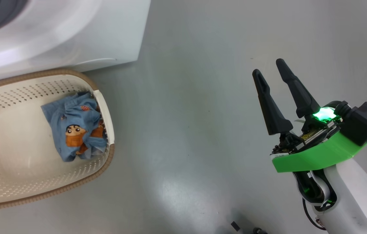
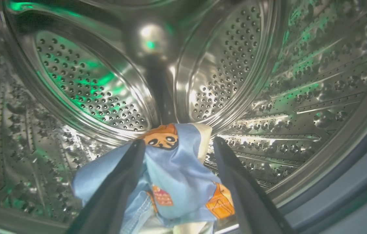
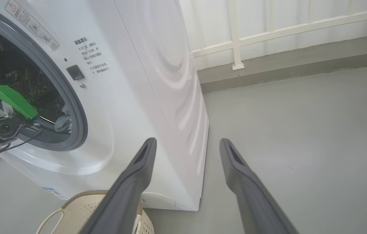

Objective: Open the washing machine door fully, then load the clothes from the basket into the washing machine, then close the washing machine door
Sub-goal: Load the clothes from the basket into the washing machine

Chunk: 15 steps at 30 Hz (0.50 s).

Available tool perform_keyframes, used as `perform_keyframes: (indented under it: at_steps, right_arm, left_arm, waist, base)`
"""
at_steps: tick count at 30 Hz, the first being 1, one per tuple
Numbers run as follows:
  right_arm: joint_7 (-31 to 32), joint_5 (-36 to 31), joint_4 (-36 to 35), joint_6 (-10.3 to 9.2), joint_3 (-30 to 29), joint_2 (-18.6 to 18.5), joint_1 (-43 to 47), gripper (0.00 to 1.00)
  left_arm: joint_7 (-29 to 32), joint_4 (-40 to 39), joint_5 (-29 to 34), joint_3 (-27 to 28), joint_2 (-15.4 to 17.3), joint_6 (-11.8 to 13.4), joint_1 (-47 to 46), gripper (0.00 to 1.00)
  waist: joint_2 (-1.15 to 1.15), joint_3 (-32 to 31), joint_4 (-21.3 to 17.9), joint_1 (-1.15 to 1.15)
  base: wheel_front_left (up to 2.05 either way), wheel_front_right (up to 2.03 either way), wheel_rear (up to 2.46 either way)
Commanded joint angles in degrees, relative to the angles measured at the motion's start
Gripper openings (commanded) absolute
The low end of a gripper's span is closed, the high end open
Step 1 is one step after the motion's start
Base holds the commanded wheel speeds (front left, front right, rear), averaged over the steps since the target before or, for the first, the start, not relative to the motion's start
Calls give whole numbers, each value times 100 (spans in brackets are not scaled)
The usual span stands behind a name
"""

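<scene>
While one bundle of clothes (image 2: 177, 175) lies in the washing machine (image 3: 157, 81) drum (image 2: 82, 81) between the left gripper's (image 2: 178, 142) spread fingers, a second bundle (image 1: 76, 130) sits in the basket (image 1: 17, 97); the right gripper (image 1: 268, 66) also stands apart. Front lettering (image 3: 89, 55) is unreadably small.

Glossy grey floor (image 1: 183, 146): evenly bright, with soft patches of sheen and faint shadows. Perforated steel drum (image 2: 82, 84): dim, green-tinted, hard glare spots, blurred towards the edges. Both wrist views show wide-angle curvature.

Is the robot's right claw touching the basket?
Apart. The head view shows a wide stretch of bare grey floor between the right gripper and the basket.
</scene>
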Motion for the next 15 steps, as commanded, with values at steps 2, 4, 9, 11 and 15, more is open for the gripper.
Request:
perform_keyframes:
  at_steps: [2,4,9,11,15]
  right_arm:
    - [-46,13,-110,42,42,-88,144,100]
    - [-46,23,-97,42,26,-103,156,100]
    - [-46,56,-59,42,-23,-167,176,100]
    - [-46,78,-28,42,-50,-200,186,100]
    - [-46,108,23,42,-86,-244,216,100]
  left_arm:
    - [-29,-441,59,247,147,39,362,100]
    - [-29,-610,142,359,81,37,597,100]
    - [-30,-914,310,647,-97,29,1067,100]
    - [-30,-1029,351,772,-187,25,1239,100]
    - [-30,-1190,424,913,-310,17,1495,100]
  waist:
    - [0,-92,55,0]
    - [0,-156,79,0]
    - [0,-363,141,0]
    - [0,-468,170,0]
    - [0,-637,216,0]
  base:
    - [0,0,0]
    - [0,0,0]
    - [0,0,0]
    - [0,0,0]
    - [0,0,0]
